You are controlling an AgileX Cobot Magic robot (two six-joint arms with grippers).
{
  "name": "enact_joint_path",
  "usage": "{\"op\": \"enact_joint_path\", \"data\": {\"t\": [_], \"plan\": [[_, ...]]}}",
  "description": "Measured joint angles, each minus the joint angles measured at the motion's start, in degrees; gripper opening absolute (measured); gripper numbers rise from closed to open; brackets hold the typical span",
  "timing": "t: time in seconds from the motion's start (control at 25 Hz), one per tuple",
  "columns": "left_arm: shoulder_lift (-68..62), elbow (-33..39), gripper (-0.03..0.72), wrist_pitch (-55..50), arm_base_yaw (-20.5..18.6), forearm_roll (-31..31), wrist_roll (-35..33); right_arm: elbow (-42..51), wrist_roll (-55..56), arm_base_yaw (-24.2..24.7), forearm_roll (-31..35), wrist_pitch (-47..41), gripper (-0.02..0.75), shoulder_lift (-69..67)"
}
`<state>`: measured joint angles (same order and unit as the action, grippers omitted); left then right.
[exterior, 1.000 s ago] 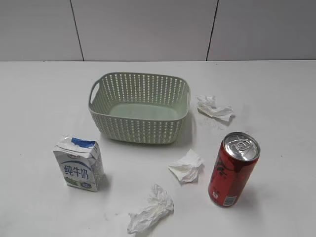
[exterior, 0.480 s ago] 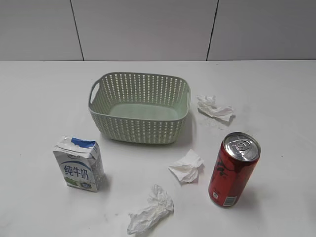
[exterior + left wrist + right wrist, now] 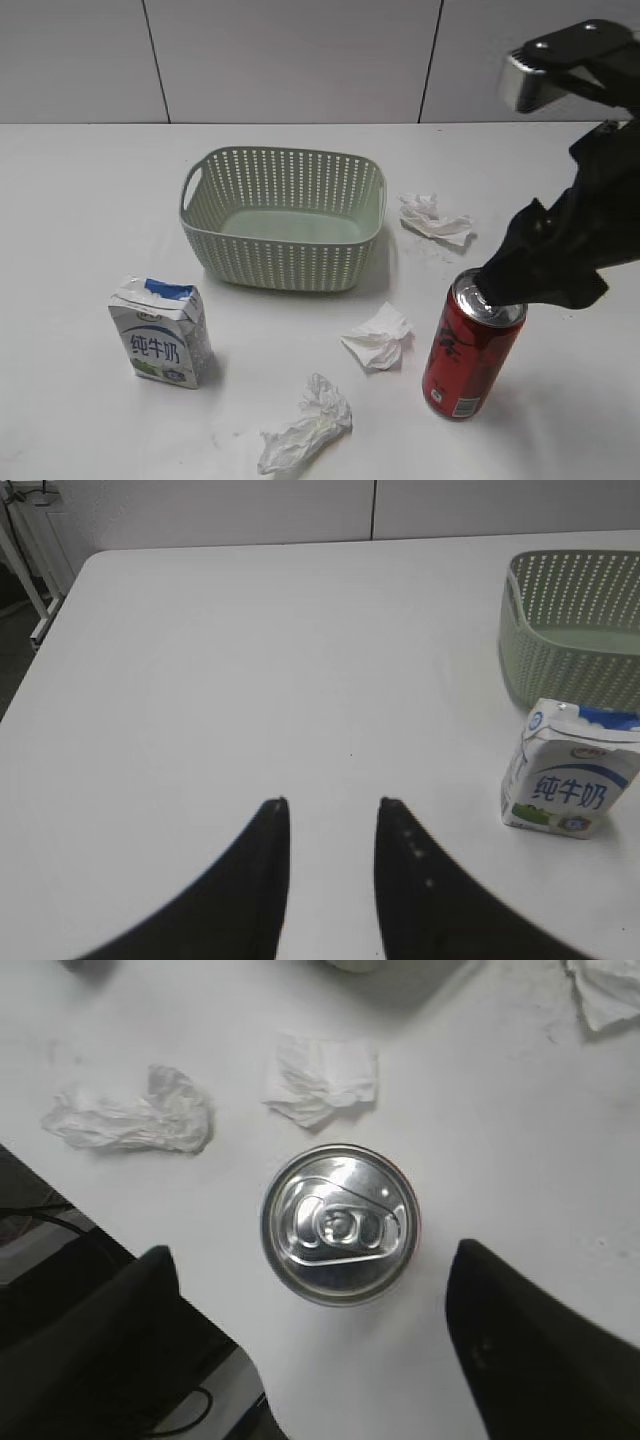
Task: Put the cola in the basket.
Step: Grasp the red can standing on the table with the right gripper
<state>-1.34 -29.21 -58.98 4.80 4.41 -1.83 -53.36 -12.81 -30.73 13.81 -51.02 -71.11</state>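
Observation:
The cola is a tall red can with a silver top. It stands upright at the front right of the table. The right wrist view looks straight down on its top. My right gripper hangs just above and behind the can's top, open, its fingers wide apart on either side of the can and not touching it. The pale green basket stands empty at mid-table, left of the can; it also shows in the left wrist view. My left gripper is open and empty over bare table.
A white-and-blue milk carton stands front left, also in the left wrist view. Crumpled tissues lie right of the basket, between basket and can, and at the front. The table's front edge shows in the right wrist view.
My right arm has come into the exterior view from the right and now hangs over the can. The can, basket, carton and tissues have not moved.

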Motion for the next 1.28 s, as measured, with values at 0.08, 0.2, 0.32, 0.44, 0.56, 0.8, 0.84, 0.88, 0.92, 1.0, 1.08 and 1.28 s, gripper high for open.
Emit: {"op": "enact_joint_path", "data": {"t": [0.08,0.2,0.32,0.44,0.56,0.8,0.84,0.88,0.92,1.0,1.08,1.28], "plan": [[0.00,0.00,0.237,0.00,0.00,0.00,0.00,-0.11,-0.39,-0.34,0.61,0.45,0.641,-1.42],[0.00,0.00,0.237,0.00,0.00,0.00,0.00,-0.11,-0.62,-0.34,0.61,0.98,0.657,-3.77],[0.00,0.00,0.237,0.00,0.00,0.00,0.00,-0.20,-0.62,-0.34,0.72,1.88,0.657,-6.13],[0.00,0.00,0.237,0.00,0.00,0.00,0.00,-0.18,-0.66,-0.34,0.39,2.56,0.657,-9.23],[0.00,0.00,0.237,0.00,0.00,0.00,0.00,-0.22,-0.66,-0.34,-0.07,3.02,0.657,-12.83],[0.00,0.00,0.237,0.00,0.00,0.00,0.00,-0.22,-0.66,-0.34,-0.07,3.30,0.648,-19.80],[0.00,0.00,0.237,0.00,0.00,0.05,-0.04,-0.22,-0.66,-0.34,-0.07,3.30,0.636,-20.57],[0.00,0.00,0.237,0.00,0.00,0.05,-0.03,-0.22,-0.52,-0.34,-0.07,3.18,0.612,-21.03],[0.00,0.00,0.237,0.00,0.00,0.05,-0.02,-0.36,-0.44,-0.34,0.01,2.81,0.577,-21.42],[0.00,0.00,0.237,0.00,0.00,0.05,-0.02,-1.00,-0.31,-0.35,-0.45,2.13,0.513,-21.58],[0.00,0.00,0.237,0.00,0.00,0.10,-0.02,-2.13,-0.26,-0.41,-0.38,0.07,0.515,-21.80],[0.00,0.00,0.237,0.00,0.00,0.15,-0.02,-9.04,-0.20,-0.41,-2.28,-6.68,0.515,-21.91]]}}
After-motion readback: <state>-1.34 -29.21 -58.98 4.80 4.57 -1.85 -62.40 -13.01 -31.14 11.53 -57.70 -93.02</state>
